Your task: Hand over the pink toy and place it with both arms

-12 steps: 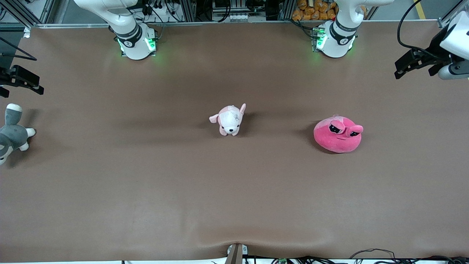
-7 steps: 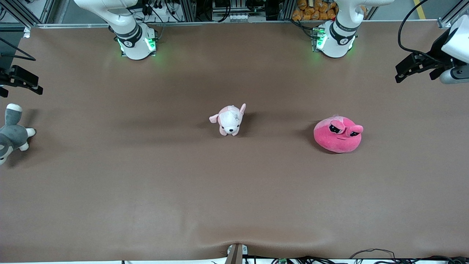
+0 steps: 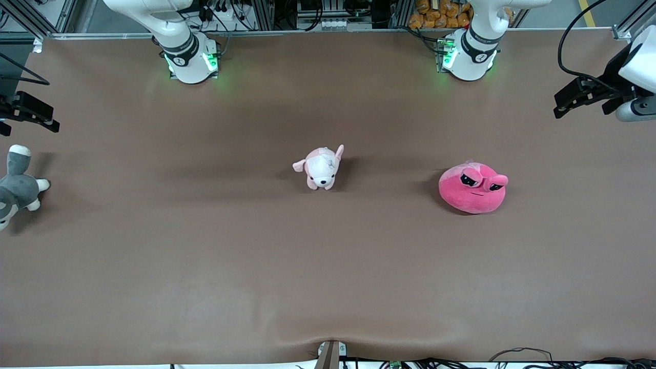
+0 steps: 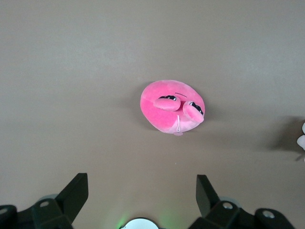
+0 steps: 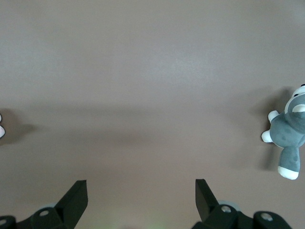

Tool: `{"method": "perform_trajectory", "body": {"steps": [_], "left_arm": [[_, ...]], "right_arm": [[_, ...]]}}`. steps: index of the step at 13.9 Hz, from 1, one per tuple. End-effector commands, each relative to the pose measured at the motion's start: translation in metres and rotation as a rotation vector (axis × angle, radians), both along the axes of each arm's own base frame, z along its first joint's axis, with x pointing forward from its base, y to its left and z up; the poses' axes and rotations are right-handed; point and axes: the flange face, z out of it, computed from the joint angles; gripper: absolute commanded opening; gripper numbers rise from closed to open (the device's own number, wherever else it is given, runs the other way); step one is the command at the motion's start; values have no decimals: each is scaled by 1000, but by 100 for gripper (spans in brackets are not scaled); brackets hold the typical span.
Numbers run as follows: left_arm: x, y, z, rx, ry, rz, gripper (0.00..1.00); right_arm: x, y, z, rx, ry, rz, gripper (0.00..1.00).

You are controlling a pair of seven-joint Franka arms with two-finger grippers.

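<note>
The pink toy [image 3: 472, 188], a hot-pink round blob plush with two bulging black eyes, sits on the brown table toward the left arm's end. It also shows in the left wrist view [image 4: 172, 106]. My left gripper [image 3: 564, 104] hangs high over the table's edge at the left arm's end, open and empty; in its wrist view [image 4: 142, 183] the jaws stand wide apart. My right gripper [image 3: 48, 119] hangs over the right arm's end of the table, open and empty, with jaws wide apart in its wrist view [image 5: 141, 186].
A pale pink-and-white puppy plush [image 3: 320, 167] stands mid-table. A grey-and-white plush animal [image 3: 15, 187] lies at the right arm's end, under the right gripper, and shows in the right wrist view [image 5: 288, 138]. Both arm bases [image 3: 189, 59] stand along the table's edge farthest from the front camera.
The left gripper has barely moved. The right gripper has barely moved. The toys have not moved.
</note>
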Motion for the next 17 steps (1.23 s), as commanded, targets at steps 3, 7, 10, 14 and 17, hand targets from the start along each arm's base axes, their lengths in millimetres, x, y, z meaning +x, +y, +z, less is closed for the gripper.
{"method": "perform_trajectory", "body": {"steps": [3, 7, 10, 14, 17], "left_arm": [[-4, 7, 8, -12, 19, -4, 100], [-10, 8, 11, -11, 30, -3, 100], [-11, 8, 12, -13, 30, -2, 100], [-11, 8, 10, -12, 39, -1, 100], [-12, 8, 10, -10, 43, -2, 100]], "right_arm": [[-5, -2, 5, -15, -8, -2, 100], [-4, -2, 4, -15, -6, -4, 100], [-4, -2, 3, -15, -5, -1, 100], [-4, -2, 4, -15, -6, -2, 100], [-4, -2, 3, -15, -5, -4, 100]]}}
